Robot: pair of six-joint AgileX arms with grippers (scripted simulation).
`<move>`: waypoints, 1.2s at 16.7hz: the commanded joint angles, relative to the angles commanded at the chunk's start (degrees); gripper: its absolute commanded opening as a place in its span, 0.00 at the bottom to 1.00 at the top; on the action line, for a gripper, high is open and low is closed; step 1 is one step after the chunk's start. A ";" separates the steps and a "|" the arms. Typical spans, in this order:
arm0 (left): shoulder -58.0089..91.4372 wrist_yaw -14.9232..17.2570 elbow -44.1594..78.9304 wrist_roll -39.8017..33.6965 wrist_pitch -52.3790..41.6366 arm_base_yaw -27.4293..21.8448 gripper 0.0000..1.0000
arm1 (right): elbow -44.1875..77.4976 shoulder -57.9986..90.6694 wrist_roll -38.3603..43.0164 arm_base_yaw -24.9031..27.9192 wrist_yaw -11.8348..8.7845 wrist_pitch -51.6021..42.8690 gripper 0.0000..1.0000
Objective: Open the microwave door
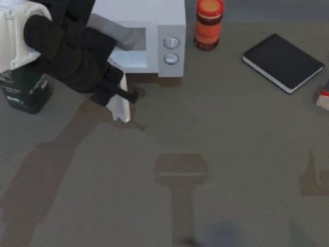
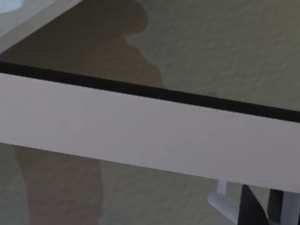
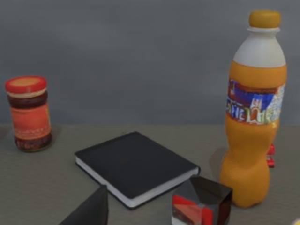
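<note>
The microwave door (image 2: 150,136) edge crosses the view above the table (image 2: 225,47).

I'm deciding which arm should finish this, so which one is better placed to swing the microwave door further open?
Left. The left claw is already at the free edge of the microwave door, which stands partly swung out from the microwave. The right arm is not in the top view; its wrist camera faces the black book far to the right.

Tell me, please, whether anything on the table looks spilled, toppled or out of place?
Nothing stands out. The microwave door hangs swung open at the left gripper, as intended; the jar and orange bottle stand upright, the black book lies flat.
</note>
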 joint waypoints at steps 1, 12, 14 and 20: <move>0.00 0.00 0.00 0.00 0.00 0.00 0.00 | 0.00 0.00 0.00 0.00 0.00 0.00 1.00; -1.26 3.34 -1.99 5.91 -1.27 2.38 0.00 | 0.00 0.00 0.00 0.00 0.00 0.00 1.00; -1.84 4.52 -2.60 8.32 -1.69 3.33 0.00 | 0.00 0.00 0.00 0.00 0.00 0.00 1.00; -2.70 5.51 -2.74 10.06 -1.64 4.07 0.00 | 0.00 0.00 0.00 0.00 0.00 0.00 1.00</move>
